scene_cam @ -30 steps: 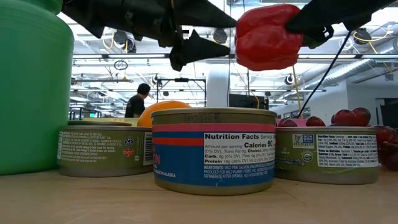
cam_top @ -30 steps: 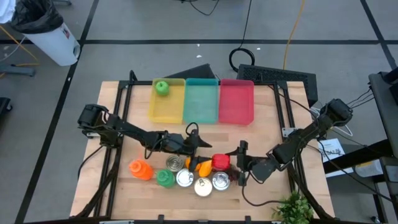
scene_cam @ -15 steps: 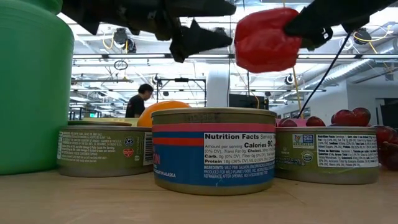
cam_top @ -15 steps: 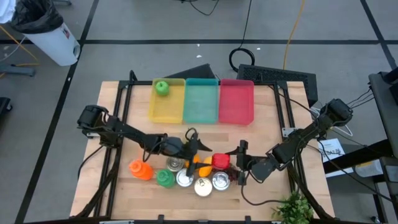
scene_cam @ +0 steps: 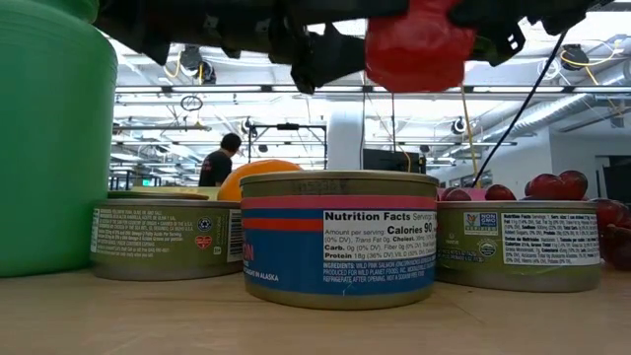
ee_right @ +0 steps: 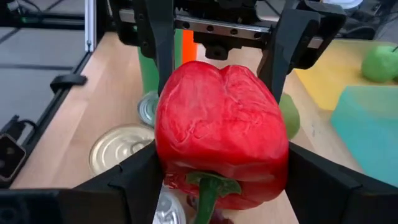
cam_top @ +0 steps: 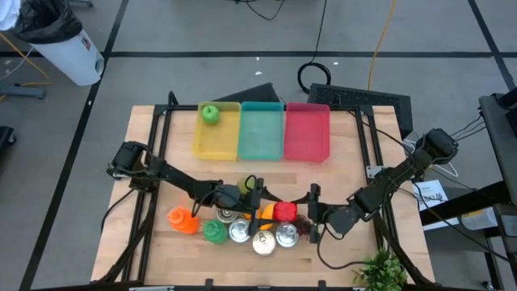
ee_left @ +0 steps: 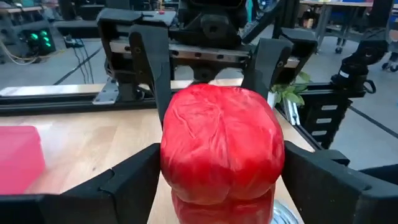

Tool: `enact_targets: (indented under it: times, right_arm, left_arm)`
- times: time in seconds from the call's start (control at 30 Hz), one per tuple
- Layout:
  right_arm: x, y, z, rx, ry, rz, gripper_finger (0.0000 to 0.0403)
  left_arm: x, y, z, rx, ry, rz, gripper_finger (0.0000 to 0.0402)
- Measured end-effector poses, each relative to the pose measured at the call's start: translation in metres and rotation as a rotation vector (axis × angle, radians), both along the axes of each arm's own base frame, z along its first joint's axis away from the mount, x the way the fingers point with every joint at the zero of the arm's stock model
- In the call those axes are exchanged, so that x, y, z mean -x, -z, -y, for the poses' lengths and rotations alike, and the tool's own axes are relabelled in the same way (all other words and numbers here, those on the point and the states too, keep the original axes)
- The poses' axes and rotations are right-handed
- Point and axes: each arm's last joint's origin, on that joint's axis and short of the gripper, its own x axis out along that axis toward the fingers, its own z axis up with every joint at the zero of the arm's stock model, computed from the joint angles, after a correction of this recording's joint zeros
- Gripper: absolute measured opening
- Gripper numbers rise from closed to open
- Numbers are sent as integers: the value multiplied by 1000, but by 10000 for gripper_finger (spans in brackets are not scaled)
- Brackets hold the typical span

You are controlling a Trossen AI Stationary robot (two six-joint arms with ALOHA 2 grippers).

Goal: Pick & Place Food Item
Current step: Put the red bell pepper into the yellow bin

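Left gripper [cam_top: 260,204] now forward, fingers wide around glossy, lobed red pepper [cam_top: 283,211] in right gripper [cam_top: 310,212] fingers' clasp.

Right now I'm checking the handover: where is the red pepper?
In the high view the red pepper hangs over the cans at the table's front, between the left end effector and right end effector.

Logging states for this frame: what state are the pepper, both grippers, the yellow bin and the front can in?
red bell pepper: lifted above the cans, held by the right gripper.
right gripper: shut on the red bell pepper.
left gripper: open, its fingers on either side of the pepper; contact unclear.
yellow bin: holds a green apple.
blue-label can: upright on the table.
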Motion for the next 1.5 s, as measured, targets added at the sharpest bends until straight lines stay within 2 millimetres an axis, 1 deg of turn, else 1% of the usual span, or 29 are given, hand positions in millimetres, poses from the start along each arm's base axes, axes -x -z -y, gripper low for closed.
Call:
enact_targets:
  times: [0.13,0.37,0.47,0.6,0.8,0.87,0.93,1.0,1.07,1.13,1.2,1.3,1.4,1.5]
  right_arm:
    - [-1,0,-4,-9,-44,17,272]
    - [-2,-2,-4,-6,-33,36,273]
    - [-2,-2,-4,-9,-30,40,273]
    - [-2,-2,-4,-15,-25,41,274]
    - [-1,-1,-3,-29,-18,19,286]
    - [3,-5,-1,-18,-24,6,293]
    - [10,-15,2,-29,-10,15,299]
    - [19,-22,5,-61,2,12,303]
    - [30,-26,6,-104,-24,-19,304]
    - [40,-30,7,-141,-33,-43,304]
    - [47,-33,8,-153,-19,-44,304]
    - [54,-25,7,-138,-2,-33,299]
    - [57,-17,9,-133,14,-17,293]
    - [56,-7,13,-129,27,-3,287]
  left_arm:
    - [0,0,0,1,8,3,318]
    - [0,-2,1,4,58,22,312]
    - [0,-2,1,8,72,26,289]
    - [0,-2,1,21,73,16,234]
    - [0,-3,-1,50,37,25,231]
    - [2,-10,-2,34,14,43,231]
    - [4,-20,-4,41,-27,70,230]
    - [8,-30,-6,41,-70,80,228]
    - [11,-39,-8,42,-140,105,228]
    - [14,-45,-10,33,-199,115,228]
    - [15,-45,-8,23,-212,118,228]
    - [15,-48,-5,28,-210,158,228]
    - [16,-53,-7,32,-224,203,228]
    - [21,-54,-10,61,-201,298,228]
